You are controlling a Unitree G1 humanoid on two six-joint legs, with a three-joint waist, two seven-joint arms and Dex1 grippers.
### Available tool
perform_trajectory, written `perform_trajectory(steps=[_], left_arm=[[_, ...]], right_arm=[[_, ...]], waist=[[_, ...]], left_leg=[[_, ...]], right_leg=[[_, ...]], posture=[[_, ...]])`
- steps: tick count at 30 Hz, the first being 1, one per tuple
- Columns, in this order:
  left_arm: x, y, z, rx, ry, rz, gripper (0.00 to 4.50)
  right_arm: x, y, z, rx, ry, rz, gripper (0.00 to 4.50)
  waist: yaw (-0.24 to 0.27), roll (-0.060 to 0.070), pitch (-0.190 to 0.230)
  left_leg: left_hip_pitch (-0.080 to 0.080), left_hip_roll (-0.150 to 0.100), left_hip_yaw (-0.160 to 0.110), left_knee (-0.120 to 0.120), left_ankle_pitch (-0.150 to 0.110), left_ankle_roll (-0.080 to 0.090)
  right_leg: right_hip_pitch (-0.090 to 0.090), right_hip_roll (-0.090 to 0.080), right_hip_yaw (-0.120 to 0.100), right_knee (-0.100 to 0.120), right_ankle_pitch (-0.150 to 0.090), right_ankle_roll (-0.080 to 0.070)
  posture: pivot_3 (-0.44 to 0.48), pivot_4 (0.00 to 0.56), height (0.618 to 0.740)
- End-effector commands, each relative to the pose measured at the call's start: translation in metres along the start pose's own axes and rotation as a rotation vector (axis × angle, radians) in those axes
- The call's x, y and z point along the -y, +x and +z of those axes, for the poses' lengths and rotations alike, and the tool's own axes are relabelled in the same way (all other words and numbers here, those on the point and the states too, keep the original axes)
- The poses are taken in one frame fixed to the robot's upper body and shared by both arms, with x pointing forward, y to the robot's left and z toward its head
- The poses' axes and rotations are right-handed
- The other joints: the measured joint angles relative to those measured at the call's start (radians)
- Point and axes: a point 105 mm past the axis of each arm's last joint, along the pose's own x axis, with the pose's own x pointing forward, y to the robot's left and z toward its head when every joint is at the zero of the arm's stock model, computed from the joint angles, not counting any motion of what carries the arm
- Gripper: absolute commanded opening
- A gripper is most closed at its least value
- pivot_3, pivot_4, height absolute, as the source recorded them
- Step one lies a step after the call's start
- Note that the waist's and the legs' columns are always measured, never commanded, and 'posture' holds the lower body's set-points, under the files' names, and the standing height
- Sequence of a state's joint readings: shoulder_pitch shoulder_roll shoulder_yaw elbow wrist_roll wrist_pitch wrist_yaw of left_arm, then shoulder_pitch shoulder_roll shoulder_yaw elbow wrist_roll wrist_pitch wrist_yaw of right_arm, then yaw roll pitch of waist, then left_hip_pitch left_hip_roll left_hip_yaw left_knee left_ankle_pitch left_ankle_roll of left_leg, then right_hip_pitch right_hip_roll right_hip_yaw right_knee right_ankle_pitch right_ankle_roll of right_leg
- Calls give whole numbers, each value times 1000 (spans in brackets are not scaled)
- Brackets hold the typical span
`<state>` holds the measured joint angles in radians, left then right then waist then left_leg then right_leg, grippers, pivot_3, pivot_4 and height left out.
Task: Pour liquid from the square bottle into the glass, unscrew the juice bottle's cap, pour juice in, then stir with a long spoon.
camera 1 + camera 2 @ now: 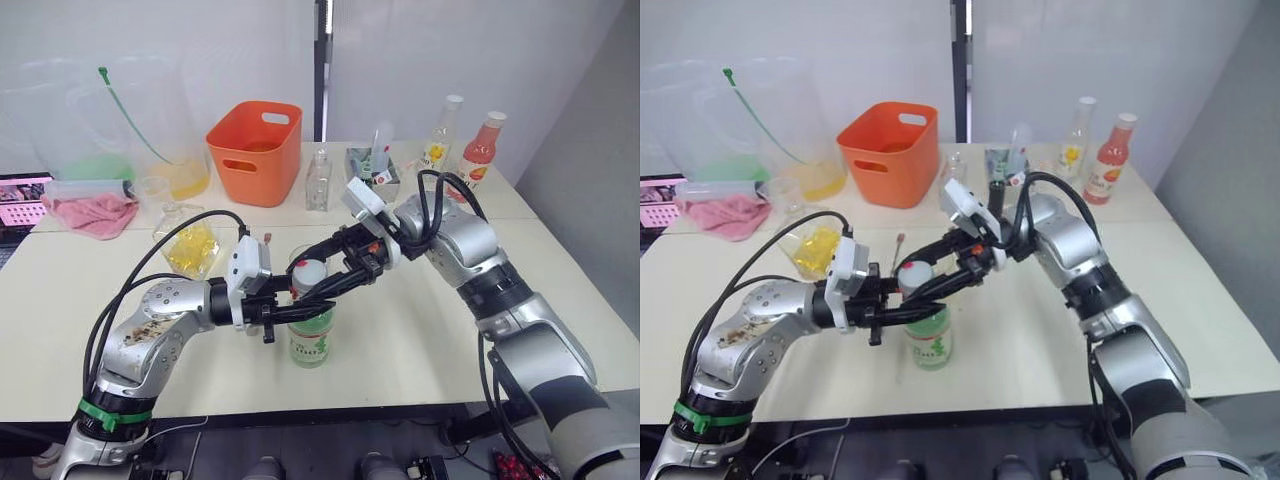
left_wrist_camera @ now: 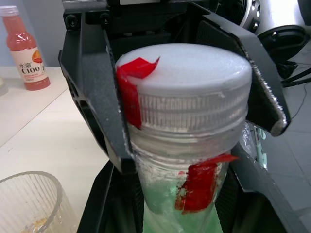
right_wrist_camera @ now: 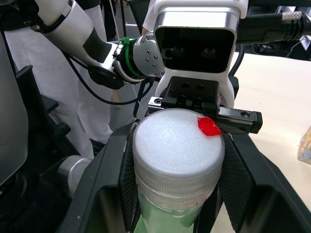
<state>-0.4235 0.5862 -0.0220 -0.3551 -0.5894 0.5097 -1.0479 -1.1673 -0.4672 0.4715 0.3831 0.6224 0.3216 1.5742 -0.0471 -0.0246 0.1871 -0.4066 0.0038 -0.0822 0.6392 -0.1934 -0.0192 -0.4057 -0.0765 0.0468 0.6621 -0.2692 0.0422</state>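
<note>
Juice bottle's cap (image 3: 178,145): right up close, white and round with a scrap of red tape on top, and I am clamping it on both sides with my right gripper (image 1: 322,284).
Juice bottle (image 1: 311,338): it is standing upright near the front edge of the table (image 1: 420,340), green liquid filling it to the shoulder, cap on its neck.
Left gripper (image 1: 292,314): I am squeezing the bottle's neck just under the cap, one black finger on each side.
Glass (image 2: 29,204): it is sitting just beside the green bottle, ribbed and clear; I am seeing only a few pale crumbs at the bottom.
Clear container (image 1: 190,243): it is resting on the table to my left of the arms, yellow contents showing through its faceted sides.
Orange bin (image 1: 256,152): it is sitting at the back; what is inside I cannot tell.
Square bottle (image 1: 318,182): it is standing beside the bin, colourless.
Metal holder (image 1: 372,166): it is carrying a few small items, too small to name.
Far bottles, two: a yellow-labelled bottle (image 1: 440,138) and a pink-red bottle (image 1: 480,150) are standing side by side, both white-capped.
Big clear jugs (image 1: 150,120), two: they are showing green and yellow at their bases, a green stick leaning in one.
Pink cloth (image 1: 92,213): one, lying at far left.
</note>
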Motion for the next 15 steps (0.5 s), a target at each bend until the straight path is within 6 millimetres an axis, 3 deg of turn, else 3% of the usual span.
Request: perform_trajectory(steps=[1,6,12,15], left_arm=[[10,2,4,-4,5,-31,1366],[12,0,5,-3,3,-32,1366],[10,2,4,13,1,-47,1366],[7,5,3,27,-8,-57,1366]], right_arm=[[-5,-1,29,8,-96,70,2842],[-8,-17,39,8,-167,13,4470],[-24,-31,55,125,-90,-174,4470],[-35,-36,50,149,-44,-350,4470]], waist=[[0,0,0],[4,0,0],[8,0,0],[12,0,0]], left_leg=[[0,0,0,0,0,0],[-1,0,0,0,0,0],[-2,-1,0,0,-1,0],[-2,-1,0,0,-1,0]], right_leg=[[0,0,0,0,0,0],[-1,0,0,0,0,0],[-1,-1,0,0,0,0],[-1,-1,0,-1,0,0]], posture=[[0,150,740],[0,150,740],[0,150,740],[0,150,740]])
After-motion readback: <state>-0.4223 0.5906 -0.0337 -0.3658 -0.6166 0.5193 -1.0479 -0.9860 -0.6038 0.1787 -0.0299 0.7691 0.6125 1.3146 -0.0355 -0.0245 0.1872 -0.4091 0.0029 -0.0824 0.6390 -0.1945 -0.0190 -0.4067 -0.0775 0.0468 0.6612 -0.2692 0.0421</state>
